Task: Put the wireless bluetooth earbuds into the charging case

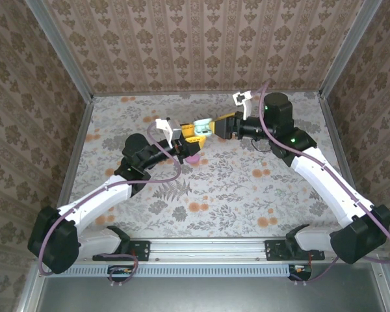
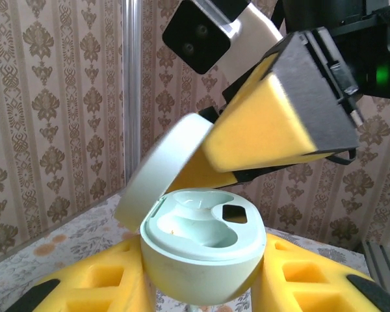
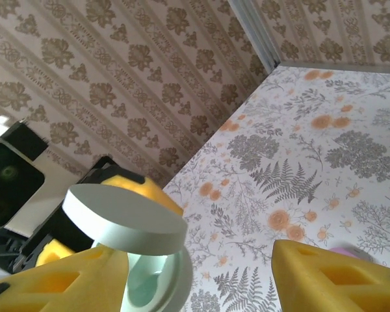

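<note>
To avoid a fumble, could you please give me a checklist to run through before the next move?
1. Case held: ok, the left gripper is shut on the mint case.
2. Lid open: ok, tipped back; one finger of the right gripper looks pressed against it.
3. Sockets free: ok, both look empty.
4. Right jaws ready: ok, open and holding nothing.
5. Earbud found: cannot tell; a small pink thing lies on the table near the left gripper, too small to identify.
</note>
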You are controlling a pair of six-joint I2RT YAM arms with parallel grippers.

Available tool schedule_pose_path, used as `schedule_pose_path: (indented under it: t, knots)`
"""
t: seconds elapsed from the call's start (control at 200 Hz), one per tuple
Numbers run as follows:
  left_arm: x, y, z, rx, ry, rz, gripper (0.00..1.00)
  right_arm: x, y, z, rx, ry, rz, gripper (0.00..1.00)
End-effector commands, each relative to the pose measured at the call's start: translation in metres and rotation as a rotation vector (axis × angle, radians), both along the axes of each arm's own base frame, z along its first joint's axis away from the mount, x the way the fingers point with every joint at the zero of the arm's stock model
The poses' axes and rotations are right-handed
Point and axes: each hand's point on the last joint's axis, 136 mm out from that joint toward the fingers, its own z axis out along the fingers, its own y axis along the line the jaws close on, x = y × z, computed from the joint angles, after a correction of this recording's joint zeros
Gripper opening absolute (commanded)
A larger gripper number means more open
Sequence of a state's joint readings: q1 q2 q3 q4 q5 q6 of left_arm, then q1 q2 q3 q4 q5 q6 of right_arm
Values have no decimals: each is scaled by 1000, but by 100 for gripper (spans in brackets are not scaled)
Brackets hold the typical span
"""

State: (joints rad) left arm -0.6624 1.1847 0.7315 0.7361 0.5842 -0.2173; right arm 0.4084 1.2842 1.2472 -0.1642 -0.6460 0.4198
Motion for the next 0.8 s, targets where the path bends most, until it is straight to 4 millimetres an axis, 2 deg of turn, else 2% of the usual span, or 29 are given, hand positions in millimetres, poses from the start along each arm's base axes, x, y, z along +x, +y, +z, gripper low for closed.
schedule_pose_path:
  t: [0.0, 0.4, 0.57, 0.7, 0.795]
  knots:
    - [-10, -1, 18, -39, -51, -36, 36, 12, -7, 11, 7, 16, -73, 63]
    - [-7, 0, 14, -13, -92, -4, 36, -11, -10, 36, 88, 26, -30, 66]
    - [-5, 1, 17, -9, -120, 17, 36, -18, -15, 30, 96, 89, -31, 66]
    - [-6, 1, 17, -2, -140, 24, 36, -16, -28, 26, 115, 106, -82, 65]
    - [-5, 2, 15, 5, -147, 31, 36, -9, -43, 13, 101, 157, -158, 64]
